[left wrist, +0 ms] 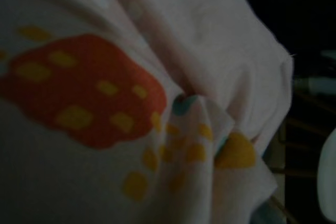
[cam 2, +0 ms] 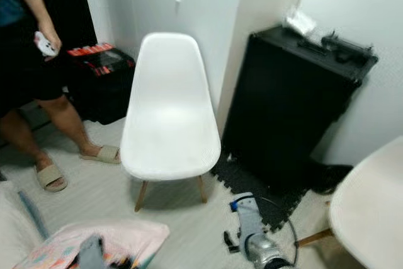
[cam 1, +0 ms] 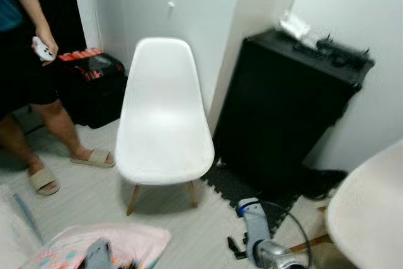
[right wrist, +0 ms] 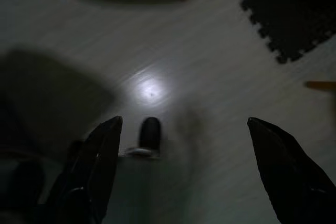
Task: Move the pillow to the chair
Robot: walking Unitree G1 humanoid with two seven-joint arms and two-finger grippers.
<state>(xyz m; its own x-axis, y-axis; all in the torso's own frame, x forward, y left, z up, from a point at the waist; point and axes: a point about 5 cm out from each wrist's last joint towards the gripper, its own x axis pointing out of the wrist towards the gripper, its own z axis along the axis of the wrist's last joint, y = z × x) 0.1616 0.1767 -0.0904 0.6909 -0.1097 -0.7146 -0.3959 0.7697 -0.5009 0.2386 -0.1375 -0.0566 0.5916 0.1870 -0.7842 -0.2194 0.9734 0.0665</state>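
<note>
low beside pillow, right gripper agape

The floor is pale and wood-grained. A white chair stands on it at the centre, on wooden legs. At 9 o'clock a person's two sandals rest on it. At 4 o'clock lies a dark foam mat, and a black cabinet stands at 3 o'clock. A black box sits at 10 o'clock.
</note>
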